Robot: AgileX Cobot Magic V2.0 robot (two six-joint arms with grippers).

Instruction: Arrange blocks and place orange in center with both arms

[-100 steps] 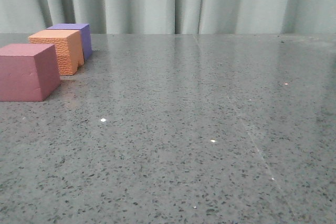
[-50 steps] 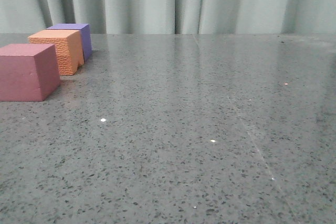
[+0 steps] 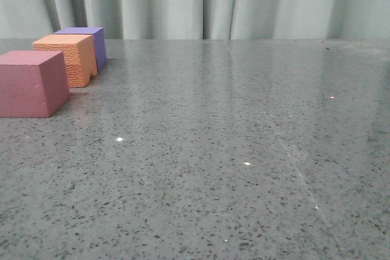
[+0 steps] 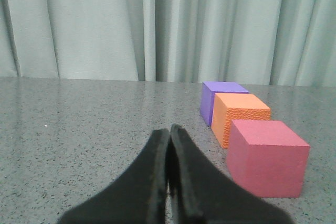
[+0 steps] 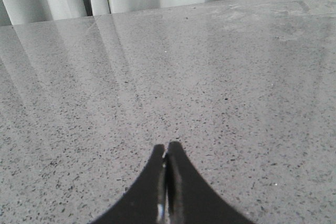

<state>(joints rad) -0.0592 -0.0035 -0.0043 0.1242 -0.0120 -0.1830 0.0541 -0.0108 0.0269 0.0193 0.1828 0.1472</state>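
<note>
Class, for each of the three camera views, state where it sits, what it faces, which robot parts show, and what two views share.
Front view: low over the table, facing the curtain; no robot part shows.
Left wrist view: behind the shut left fingers, facing the blocks.
Right wrist view: behind the shut right fingers, over bare table.
Shared, front and left wrist: pink cube, orange cube, purple cube.

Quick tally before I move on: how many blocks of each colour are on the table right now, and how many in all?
Pink-red block: 1
Orange block: 1
Purple block: 1
Total: 3 blocks, lined up in a row at the table's left side, orange in the middle.
</note>
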